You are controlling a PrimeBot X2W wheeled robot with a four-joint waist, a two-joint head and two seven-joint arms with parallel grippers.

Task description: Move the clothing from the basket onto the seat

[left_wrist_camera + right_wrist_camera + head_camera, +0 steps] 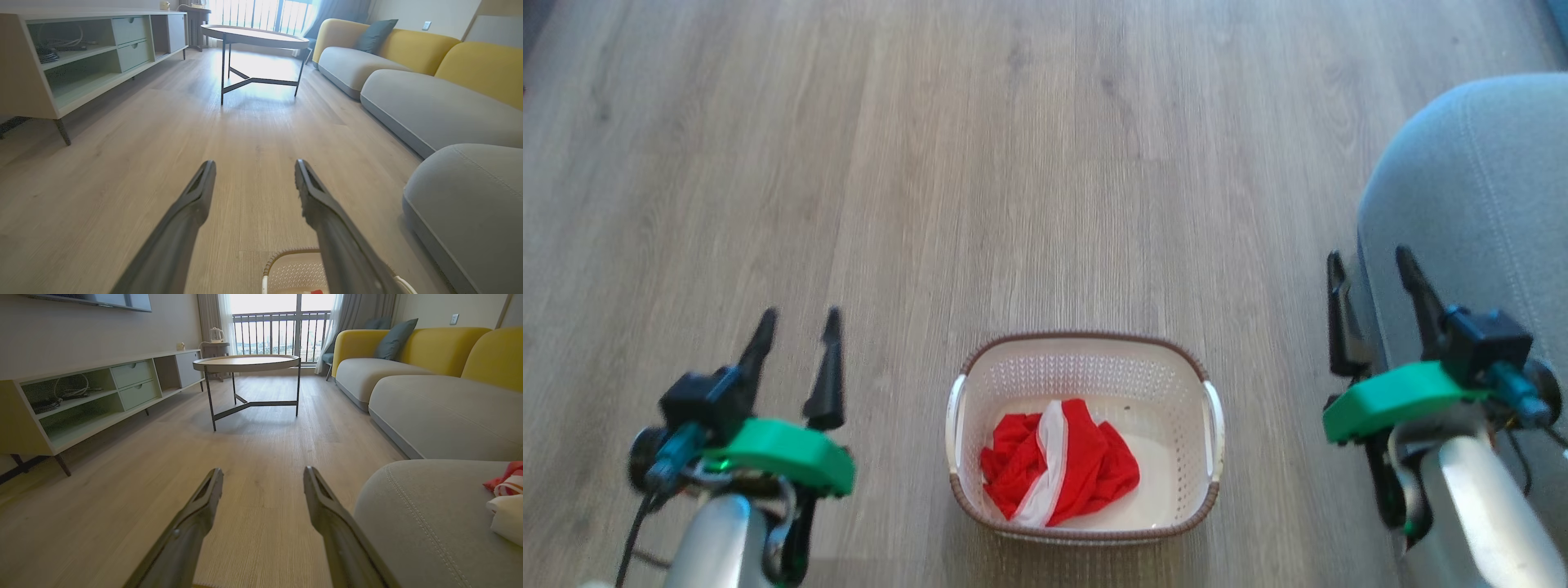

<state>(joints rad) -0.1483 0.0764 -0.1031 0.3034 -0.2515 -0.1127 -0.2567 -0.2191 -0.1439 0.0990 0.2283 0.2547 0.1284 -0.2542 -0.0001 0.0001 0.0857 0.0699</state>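
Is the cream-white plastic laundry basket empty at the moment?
No, crumpled red fabric clothing with a white band lies in the basket.

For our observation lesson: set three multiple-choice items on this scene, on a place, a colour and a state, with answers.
1. The basket stands: A on a countertop; B on the floor; C in a sink.
2. The band across the clothing in the basket is: A blue; B black; C white.
3. The left gripper and right gripper are: A open, empty; B shut on clothing; C shut on the rim.
Answers: B, floorboards surround it; C, a white stripe crosses red fabric; A, both spread, nothing between.
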